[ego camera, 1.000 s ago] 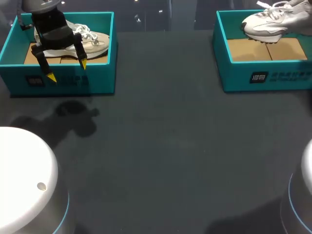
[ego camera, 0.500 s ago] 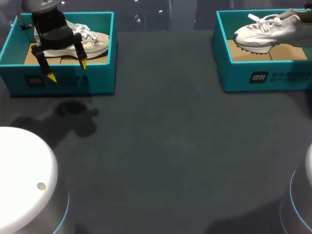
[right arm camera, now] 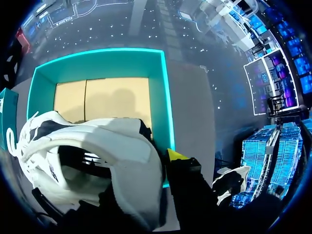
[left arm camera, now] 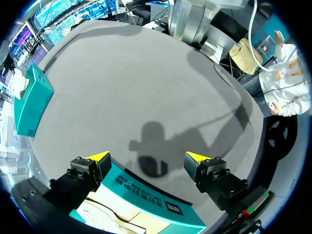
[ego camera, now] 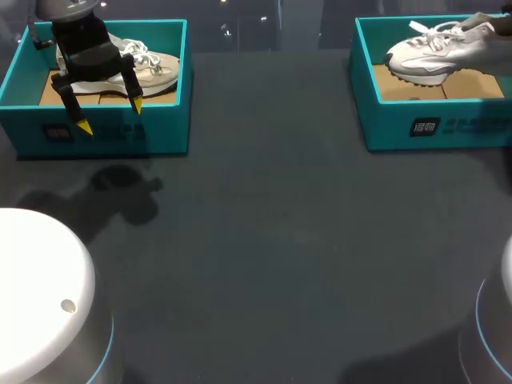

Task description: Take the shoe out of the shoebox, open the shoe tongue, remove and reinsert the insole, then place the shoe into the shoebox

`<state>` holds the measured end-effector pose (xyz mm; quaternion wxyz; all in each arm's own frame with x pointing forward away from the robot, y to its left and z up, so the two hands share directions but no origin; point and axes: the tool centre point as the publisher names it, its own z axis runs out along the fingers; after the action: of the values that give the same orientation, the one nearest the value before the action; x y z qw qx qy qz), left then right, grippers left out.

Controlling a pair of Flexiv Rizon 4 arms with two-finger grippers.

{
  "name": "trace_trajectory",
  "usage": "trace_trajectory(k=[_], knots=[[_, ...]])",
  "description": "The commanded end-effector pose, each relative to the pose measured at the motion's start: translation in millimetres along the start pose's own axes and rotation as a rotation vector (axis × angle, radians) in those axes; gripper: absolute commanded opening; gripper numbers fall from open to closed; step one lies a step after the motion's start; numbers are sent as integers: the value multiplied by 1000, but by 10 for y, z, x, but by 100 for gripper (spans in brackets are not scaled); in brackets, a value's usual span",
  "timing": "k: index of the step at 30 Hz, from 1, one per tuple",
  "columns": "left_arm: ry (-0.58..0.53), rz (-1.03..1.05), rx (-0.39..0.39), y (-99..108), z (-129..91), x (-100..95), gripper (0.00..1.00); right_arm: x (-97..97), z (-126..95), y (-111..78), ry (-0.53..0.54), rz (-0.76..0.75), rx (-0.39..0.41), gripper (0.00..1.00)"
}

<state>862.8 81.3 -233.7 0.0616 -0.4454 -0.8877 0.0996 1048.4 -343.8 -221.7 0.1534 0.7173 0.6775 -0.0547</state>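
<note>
A white sneaker [ego camera: 438, 53] hangs tilted over the right teal shoebox [ego camera: 432, 120], toe toward the middle of the table. My right gripper [right arm camera: 157, 162] is shut on its heel collar; one yellow tip [right arm camera: 175, 155] shows outside the collar, the other is hidden inside the white sneaker [right arm camera: 92, 156]. The box's cardboard floor [right arm camera: 102, 100] lies bare beneath. My left gripper [ego camera: 110, 116] hovers open over the front wall of the left teal shoebox [ego camera: 160, 132], where a beige sneaker [ego camera: 152, 70] lies. In the left wrist view my left gripper [left arm camera: 146, 157] holds nothing.
Dark table surface [ego camera: 272, 240] stretches between and in front of the two boxes. White rounded arm bases stand at the near left [ego camera: 40, 296] and near right corners. From the left wrist, the right shoebox [left arm camera: 33, 100] shows across the table.
The right gripper carried the white sneaker leftward and slightly lower over its box, then nearly stopped. The left arm has not moved.
</note>
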Motion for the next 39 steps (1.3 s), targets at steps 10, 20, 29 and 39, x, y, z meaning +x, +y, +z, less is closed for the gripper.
trace_trajectory(k=[10,20,29,39], knots=[[-1,0,-3,-4,0,11,100,73,186,-133,-65,25,-37,0],[-1,0,-3,-4,0,11,100,107,436,-260,-55,38,-41,0],[-1,0,-3,-4,0,11,100,175,672,-305,-68,29,-28,0],[-1,0,-3,-4,0,11,100,250,904,-348,-86,1,-3,0]])
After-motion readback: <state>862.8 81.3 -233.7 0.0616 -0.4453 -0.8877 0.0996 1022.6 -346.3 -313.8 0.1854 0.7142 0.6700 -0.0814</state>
